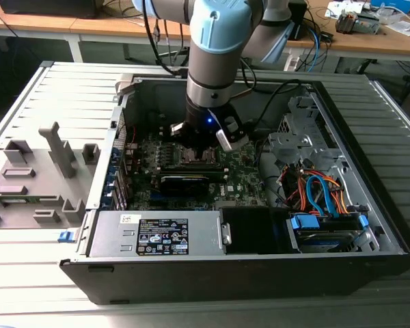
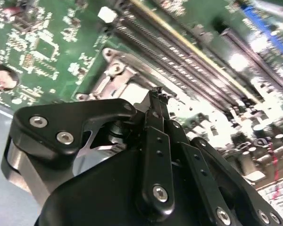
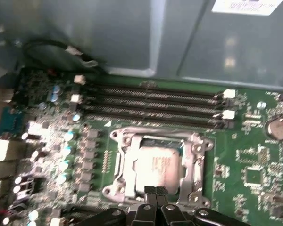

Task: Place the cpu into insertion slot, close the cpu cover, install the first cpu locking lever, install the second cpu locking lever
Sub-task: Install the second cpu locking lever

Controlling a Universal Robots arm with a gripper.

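The cpu (image 3: 159, 165), a small flat square chip with a pale silver-grey metal top, lies in its socket on the motherboard, framed by the cpu cover (image 3: 194, 155), a thin silver-grey metal plate with a square opening that appears to be down around the chip.

Taking the socket as the landmark and going from big to small: the open black and grey computer tower case (image 1: 369, 225) surrounds it; the wide green circuit board (image 3: 254, 188) carries it; the row of long black memory slots (image 3: 155, 106) runs just beside it, on the side nearer the case wall; the black two-fingered gripper (image 3: 155, 192) stands right at the socket's edge, on the side away from the slots, its fingertips pressed together with nothing visible between them.

In the exterior view the grey and pale blue robot arm (image 1: 219, 48) reaches straight down into the case over the socket.

Judged from this, the risk lies in the closeness of the tips to the cover. Pressure landing off a lever and on the frame could skew the cover or load the chip unevenly, and the pins beneath would suffer. A slip sideways could scrape the small components near the socket. Whether either locking lever is latched cannot be told here
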